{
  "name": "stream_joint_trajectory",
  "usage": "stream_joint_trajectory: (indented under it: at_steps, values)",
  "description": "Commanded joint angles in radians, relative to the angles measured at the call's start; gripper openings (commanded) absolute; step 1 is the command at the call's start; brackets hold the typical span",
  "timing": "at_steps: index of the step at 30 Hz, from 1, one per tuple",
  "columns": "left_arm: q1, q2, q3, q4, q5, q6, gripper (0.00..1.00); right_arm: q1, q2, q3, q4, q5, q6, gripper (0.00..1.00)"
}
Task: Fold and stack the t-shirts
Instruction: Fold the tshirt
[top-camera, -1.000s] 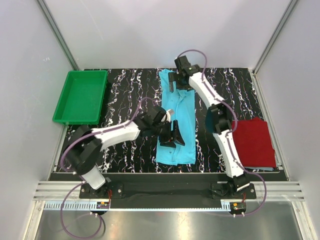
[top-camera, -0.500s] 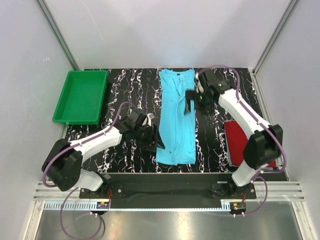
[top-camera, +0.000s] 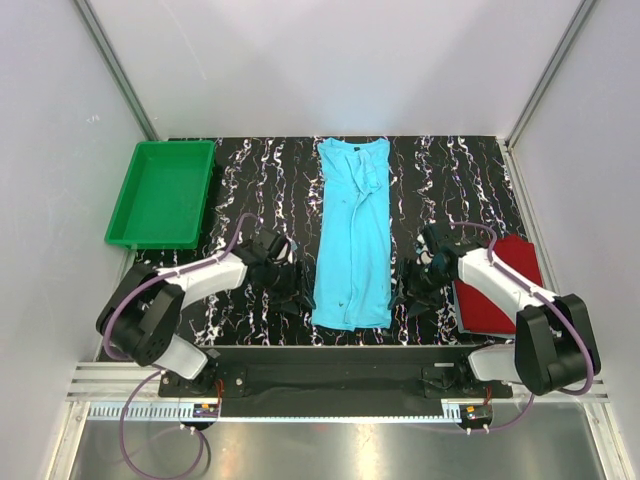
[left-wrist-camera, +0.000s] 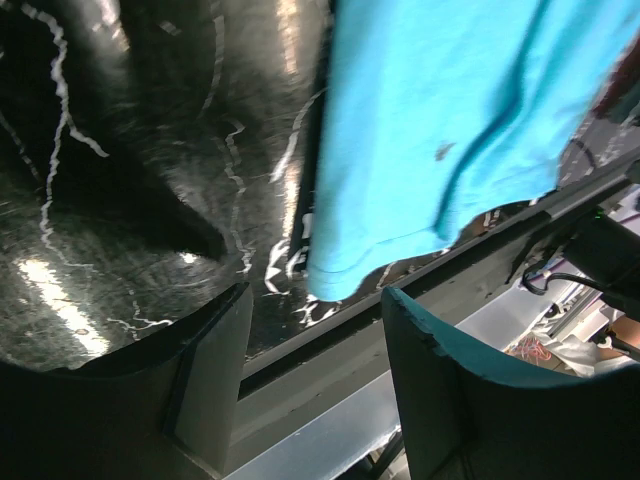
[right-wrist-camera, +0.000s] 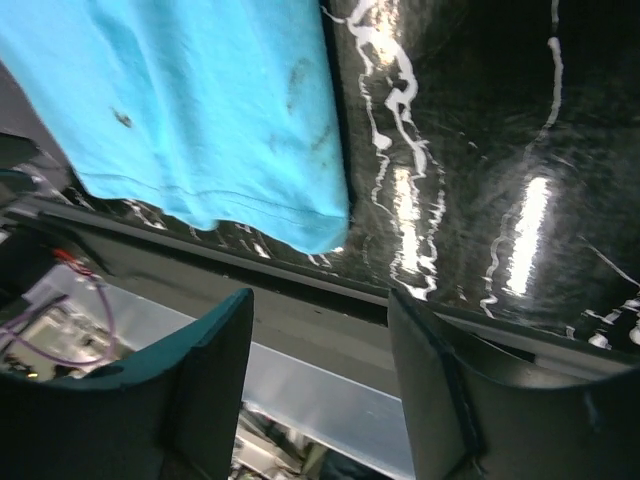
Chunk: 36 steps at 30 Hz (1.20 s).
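turquoise t-shirt (top-camera: 352, 240), just beside left gripper (top-camera: 298, 297) (untouched)

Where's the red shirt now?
Top view: the dark red shirt lies folded at the table's right edge, partly under the right arm, right of the turquoise shirt.

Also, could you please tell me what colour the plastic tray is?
The tray is bright green, clearest in the top external view.
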<state>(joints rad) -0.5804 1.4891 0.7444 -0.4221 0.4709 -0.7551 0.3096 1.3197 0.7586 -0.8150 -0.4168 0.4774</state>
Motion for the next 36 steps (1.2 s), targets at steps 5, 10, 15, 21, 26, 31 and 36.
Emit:
stream_joint_trajectory:
  at_steps: [5, 10, 15, 21, 26, 31, 36]
  values:
    - [0.004, 0.051, -0.013, 0.04, 0.038, 0.014, 0.57, -0.014, 0.051, -0.094, 0.195, -0.141, 0.151, 0.63]
    - [-0.029, 0.075, -0.03, 0.055, 0.034, -0.001, 0.57, -0.014, 0.101, -0.136, 0.258, -0.142, 0.191, 0.59]
    - [-0.064, 0.106, -0.023, 0.06, 0.015, -0.012, 0.57, -0.014, 0.081, -0.177, 0.273, -0.091, 0.219, 0.58]
    - [-0.068, 0.108, -0.048, 0.069, 0.0, -0.024, 0.57, -0.014, 0.099, -0.208, 0.31, -0.093, 0.233, 0.58]
    - [-0.079, 0.131, -0.057, 0.088, 0.009, -0.03, 0.54, -0.014, 0.092, -0.209, 0.312, -0.079, 0.251, 0.57]
    - [-0.079, 0.135, -0.065, 0.111, 0.015, -0.038, 0.49, -0.014, 0.11, -0.197, 0.312, -0.079, 0.259, 0.52]
    - [-0.079, 0.134, -0.076, 0.129, 0.029, -0.043, 0.35, -0.014, 0.128, -0.197, 0.324, -0.091, 0.273, 0.45]
